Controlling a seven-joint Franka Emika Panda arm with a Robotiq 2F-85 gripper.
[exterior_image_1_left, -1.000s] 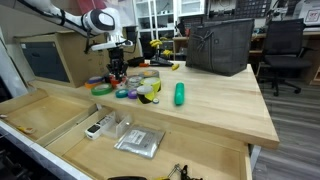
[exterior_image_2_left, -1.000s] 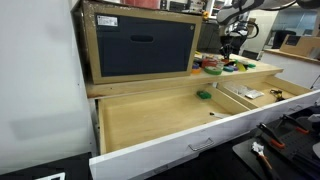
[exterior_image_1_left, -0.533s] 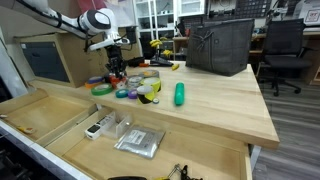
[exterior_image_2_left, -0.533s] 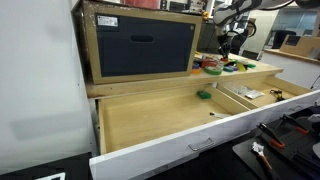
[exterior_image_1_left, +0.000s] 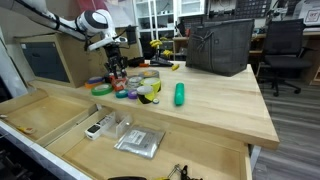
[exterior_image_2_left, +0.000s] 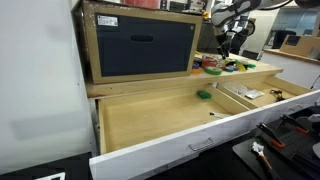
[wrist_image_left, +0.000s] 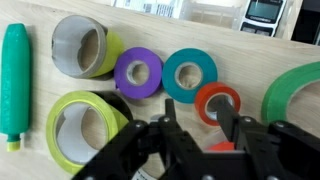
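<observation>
My gripper (wrist_image_left: 196, 104) hangs just above a cluster of tape rolls on the wooden bench. Its jaws are apart. One fingertip (wrist_image_left: 224, 100) sits over the hole of the small red roll (wrist_image_left: 202, 100), and the other stands clear of that roll's outer wall. Nothing is pinched. Beyond it lie a teal roll (wrist_image_left: 189, 72) and a purple roll (wrist_image_left: 138, 73). A wide yellow-green roll (wrist_image_left: 82, 124) and a grey-cored roll (wrist_image_left: 85, 47) lie to one side. The gripper (exterior_image_1_left: 117, 70) over the rolls shows in both exterior views (exterior_image_2_left: 222, 50).
A green marker-like tube (wrist_image_left: 15, 70) (exterior_image_1_left: 180, 94) lies past the rolls, and a big green roll (wrist_image_left: 300, 90) is at the other side. A black basket (exterior_image_1_left: 220, 45) stands at the back. Open drawers (exterior_image_1_left: 60, 118) (exterior_image_2_left: 150, 125) extend below the benchtop, under a dark-fronted box (exterior_image_2_left: 140, 45).
The jaws have spread apart and let go of the red roll's wall. The gripper has lifted slightly; the rolls have stayed in place.
</observation>
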